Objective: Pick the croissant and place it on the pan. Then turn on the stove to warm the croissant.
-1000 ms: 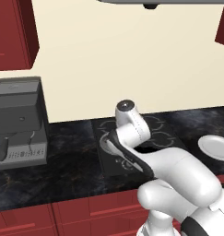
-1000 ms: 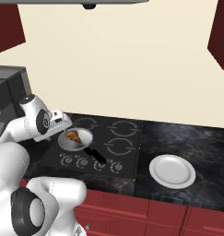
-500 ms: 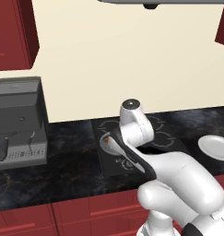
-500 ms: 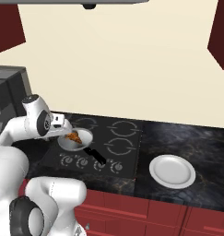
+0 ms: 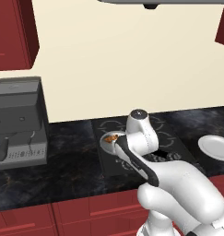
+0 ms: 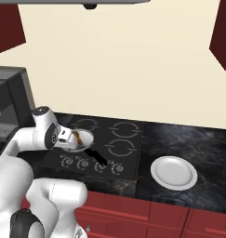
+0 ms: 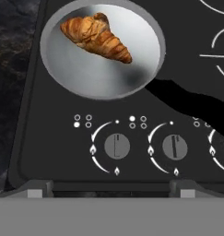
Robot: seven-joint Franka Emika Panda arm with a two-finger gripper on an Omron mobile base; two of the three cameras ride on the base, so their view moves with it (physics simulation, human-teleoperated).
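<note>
Croissant [image 7: 97,38], small, golden-brown and lumpy, lies in the round silver-grey metal pan [image 7: 76,78] just beyond the pincer [image 7: 109,186], whose tips stand wide and hold nothing. Two round dark knobs [image 7: 117,147] sit close together ahead (easily confused), so it might turn the wrong burner's.

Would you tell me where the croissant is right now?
The croissant lies inside the pan on the stove's front-left burner, just behind the knobs.

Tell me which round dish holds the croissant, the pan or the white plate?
The pan on the stove holds the croissant; the white plate sits bare on the counter.
</note>
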